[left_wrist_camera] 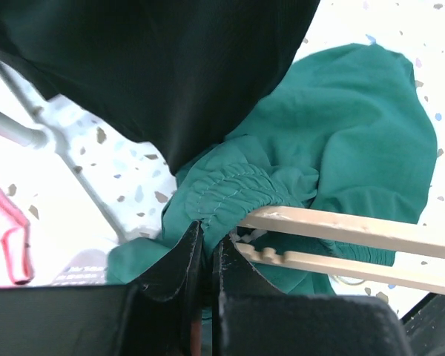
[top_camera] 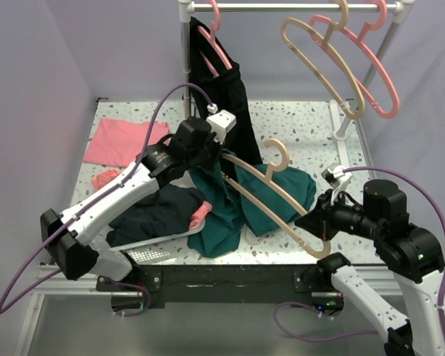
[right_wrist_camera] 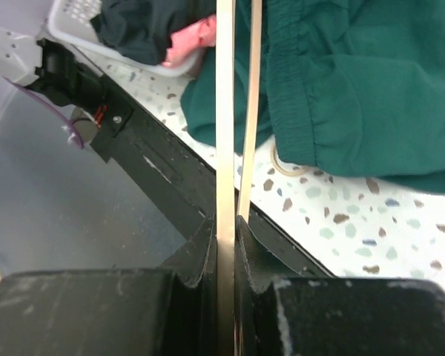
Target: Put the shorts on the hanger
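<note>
Overhead view, with both wrist views. The left gripper (left_wrist_camera: 208,248) has its jaws pressed together on the gathered elastic waistband of the teal shorts (top_camera: 233,211), just beside the upper end of the tan hanger (top_camera: 271,196). The right gripper (right_wrist_camera: 226,231) is clamped on the hanger's lower end, one slim wooden bar pinched between its jaws at the near right of the table (top_camera: 297,126). The hanger runs diagonally between the two grippers, its rounded hook pointing toward the back of the table. The shorts lie bunched at the table's middle, draped over and under the hanger's bars, with much of the fabric resting on the speckled surface. A long black garment (top_camera: 221,93) hangs from the rail (top_camera: 297,6) just behind the left gripper. A white basket (top_camera: 144,254) of dark clothing sits at the near left, and a pink cloth (top_camera: 122,141) lies at the far left. Pink hangers (top_camera: 371,67) and a second tan hanger (top_camera: 319,63) hang on the rail.
</note>
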